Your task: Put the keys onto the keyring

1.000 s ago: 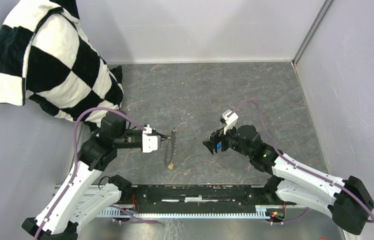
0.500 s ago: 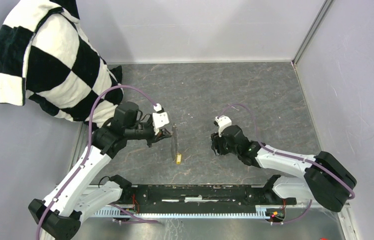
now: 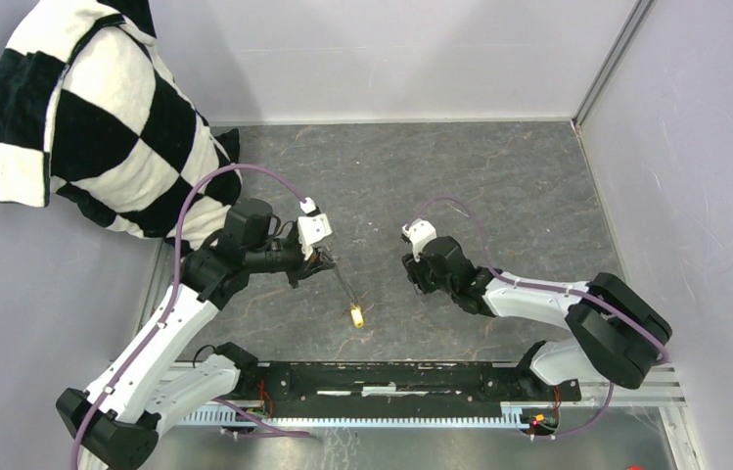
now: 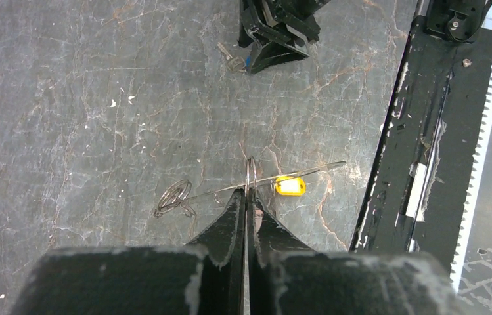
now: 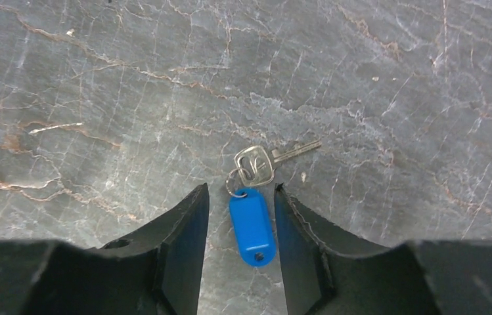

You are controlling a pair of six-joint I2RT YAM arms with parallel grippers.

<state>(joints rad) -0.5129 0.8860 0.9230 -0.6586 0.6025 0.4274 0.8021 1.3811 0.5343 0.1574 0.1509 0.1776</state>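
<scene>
White/blk arms [image 3: 152, 345], purple cables [image 3: 262, 168]

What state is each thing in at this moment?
keyring, pinched in the left gripper.
left gripper, shut on the keyring.
yellow-tagged key, at the keyring wire; threading unclear.
blue-tagged key, lying flat on the table.
right gripper, open, straddling the blue-tagged key.
checkered cloth, draped, far left.

From above, the right gripper [image 3: 413, 274] sits right over the blue key [image 5: 251, 226], so no sight of it there. The keyring [image 3: 341, 284] is edge-on, just a thin line, its loop unreadable. On the yellow key [image 4: 290, 186] only the tag shows, the blade too small to tell. The checked cloth [image 3: 98, 127] runs off the top edge.
</scene>
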